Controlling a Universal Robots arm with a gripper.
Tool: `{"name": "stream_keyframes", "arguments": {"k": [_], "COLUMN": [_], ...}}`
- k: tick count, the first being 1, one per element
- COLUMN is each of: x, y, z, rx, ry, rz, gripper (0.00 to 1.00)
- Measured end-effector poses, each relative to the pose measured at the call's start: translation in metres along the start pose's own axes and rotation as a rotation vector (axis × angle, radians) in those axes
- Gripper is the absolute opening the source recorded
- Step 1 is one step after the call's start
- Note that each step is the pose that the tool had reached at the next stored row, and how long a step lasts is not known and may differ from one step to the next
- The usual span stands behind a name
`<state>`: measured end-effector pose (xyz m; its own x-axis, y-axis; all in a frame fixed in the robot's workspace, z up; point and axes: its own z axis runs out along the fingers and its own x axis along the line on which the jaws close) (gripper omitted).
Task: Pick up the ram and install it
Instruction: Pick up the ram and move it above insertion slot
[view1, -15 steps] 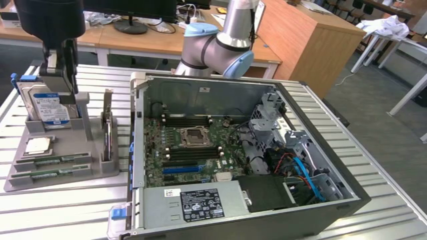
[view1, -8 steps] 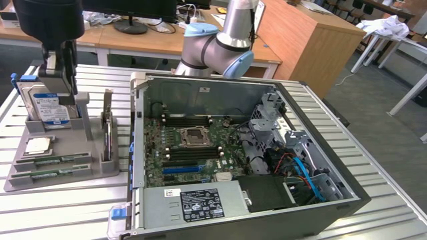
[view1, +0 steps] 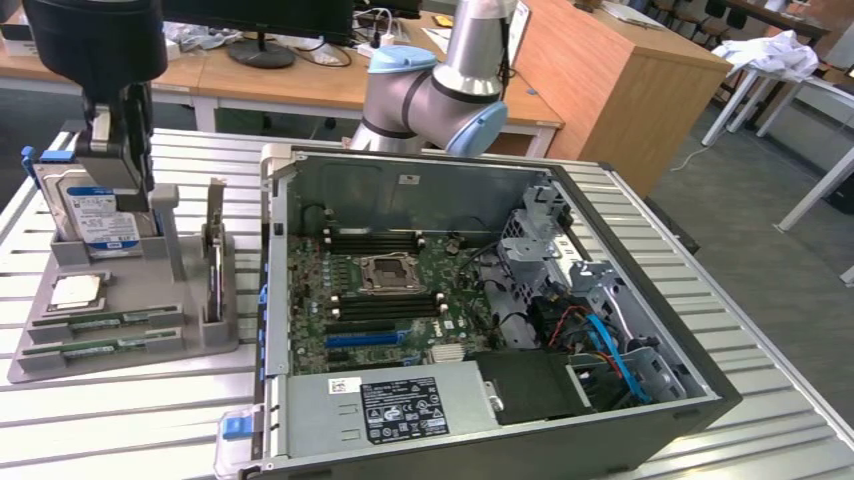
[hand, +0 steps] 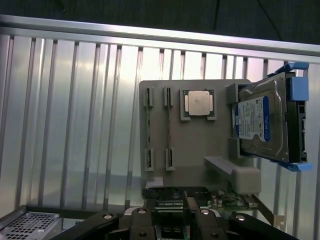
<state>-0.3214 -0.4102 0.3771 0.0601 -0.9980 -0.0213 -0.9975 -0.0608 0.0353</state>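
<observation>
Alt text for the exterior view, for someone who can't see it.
The open gripper hangs over a grey parts holder carrying a hard drive, a CPU chip and ram sticks. On the exterior view's right lies an open computer case, motherboard exposed.

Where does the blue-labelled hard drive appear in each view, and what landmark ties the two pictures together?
Exterior view: the hard drive stands on edge at the far end of the grey holder, on the exterior view's left.
Wrist view: the hard drive stands on edge in the end slot of the grey holder.
Shared landmark: the square silver CPU chip, lying flat on the holder next to the drive.
</observation>
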Motion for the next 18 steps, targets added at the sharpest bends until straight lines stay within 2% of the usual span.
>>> {"name": "stream_keyframes", "arguments": {"k": [18], "x": [-0.0002], "y": [0.0042], "z": [0.0050], "rx": [0.0001], "ry": [0.0000], "rz": [0.000], "gripper": [0.36]}}
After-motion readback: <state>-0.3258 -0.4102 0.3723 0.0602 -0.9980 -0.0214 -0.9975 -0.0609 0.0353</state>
